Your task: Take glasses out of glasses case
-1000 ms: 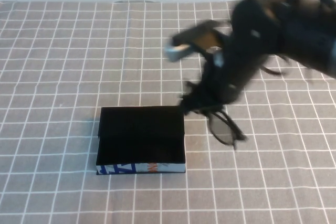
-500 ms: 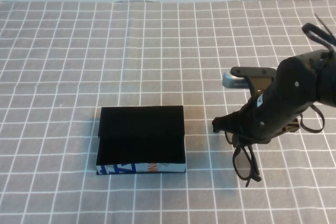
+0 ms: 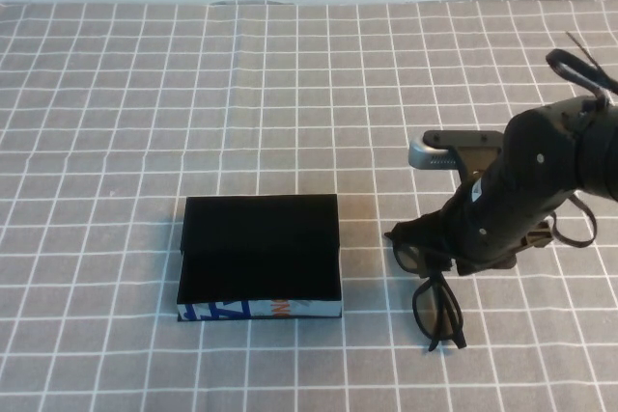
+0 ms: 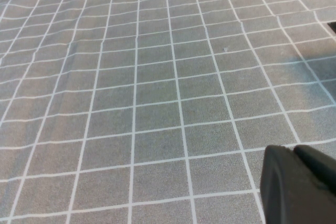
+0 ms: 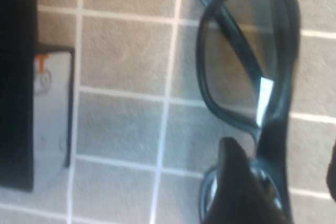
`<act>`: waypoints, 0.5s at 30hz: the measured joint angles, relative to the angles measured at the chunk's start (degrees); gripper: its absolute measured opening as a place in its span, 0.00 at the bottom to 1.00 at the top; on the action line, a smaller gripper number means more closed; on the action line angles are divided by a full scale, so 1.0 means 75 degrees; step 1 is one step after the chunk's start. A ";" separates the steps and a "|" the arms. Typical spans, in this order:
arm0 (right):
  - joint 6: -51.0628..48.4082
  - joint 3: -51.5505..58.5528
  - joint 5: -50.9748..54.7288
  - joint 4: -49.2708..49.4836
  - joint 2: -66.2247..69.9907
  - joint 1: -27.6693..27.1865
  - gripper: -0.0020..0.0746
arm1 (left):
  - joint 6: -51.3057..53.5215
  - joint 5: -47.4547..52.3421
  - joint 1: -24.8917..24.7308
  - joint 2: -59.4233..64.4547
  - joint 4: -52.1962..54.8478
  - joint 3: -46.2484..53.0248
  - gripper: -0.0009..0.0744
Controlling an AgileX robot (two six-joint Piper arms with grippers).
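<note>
The glasses case (image 3: pixel 261 256), a flat black box with a blue, white and orange front edge, lies closed on the checked cloth. It also shows in the right wrist view (image 5: pixel 17 77). The black glasses (image 3: pixel 434 308) lie folded on the cloth just right of the case, one lens under my right gripper (image 3: pixel 415 244). In the right wrist view the glasses (image 5: pixel 278 61) take up the right half, and my right gripper (image 5: pixel 283 150) straddles the bridge with cloth showing between frame and far finger, so it looks open. My left gripper (image 4: pixel 293 151) is shut and empty over bare cloth, out of the high view.
A grey cloth with a white grid (image 3: pixel 116 123) covers the whole table. The right arm's black body (image 3: pixel 526 190) and its loose cables (image 3: pixel 579 69) hang over the right side. A white wall runs along the far edge.
The right arm swung from above the case's far right corner to the right and down with the glasses. In the last half second they went from hanging to lying flatter on the cloth.
</note>
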 joint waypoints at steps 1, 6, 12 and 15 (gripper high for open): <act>0.0000 0.0000 0.0107 -0.0068 -0.0074 0.0000 0.45 | 0.0000 0.0000 0.0000 0.0000 0.0000 0.0000 0.01; -0.0017 0.0000 0.0879 -0.0419 -0.1013 0.0000 0.27 | 0.0000 0.0000 0.0000 0.0000 0.0000 0.0000 0.01; -0.0397 0.0056 0.2047 -0.0499 -0.2485 0.0000 0.03 | 0.0000 0.0000 0.0000 0.0000 0.0000 0.0000 0.01; -0.0760 0.0373 0.2132 -0.0184 -0.3216 0.0000 0.01 | 0.0000 0.0000 0.0000 0.0000 0.0000 0.0000 0.01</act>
